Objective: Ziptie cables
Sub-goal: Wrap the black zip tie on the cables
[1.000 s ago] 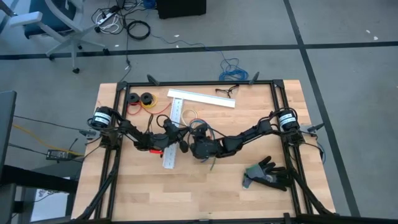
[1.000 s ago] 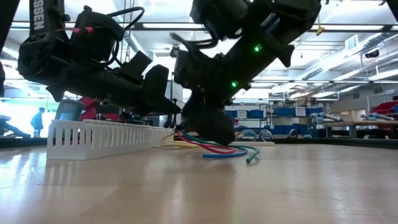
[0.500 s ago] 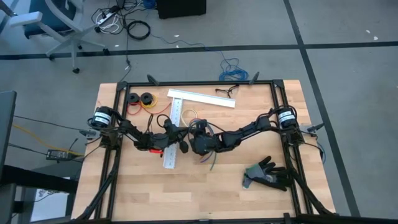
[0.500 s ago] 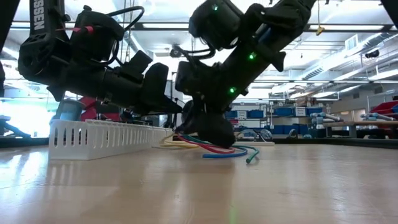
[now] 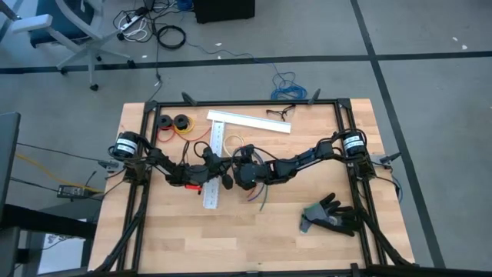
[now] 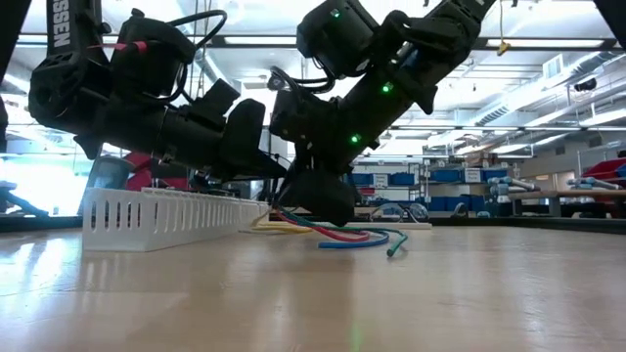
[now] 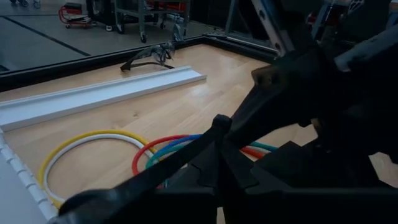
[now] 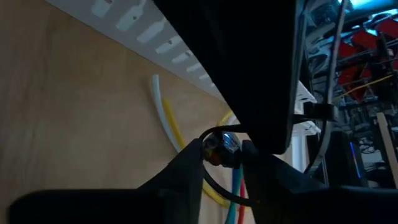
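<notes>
Right gripper (image 5: 240, 174) shifts toward left gripper (image 5: 217, 165) over cables (image 6: 337, 235); left jaws closed, right jaws' state obscured, ziptie not discernible.

We are reaching both arms inward so they meet at mid-table. Our left gripper (image 5: 224, 171) is sitting fully closed, while our right gripper (image 5: 240, 163) is angling down at a moderate slant just beside it.

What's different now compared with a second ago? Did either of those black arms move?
The right gripper slid a little toward the left gripper, staying low over the loose bundle of coloured cables. The left arm, the white slotted duct and the black glove stayed put.
</notes>
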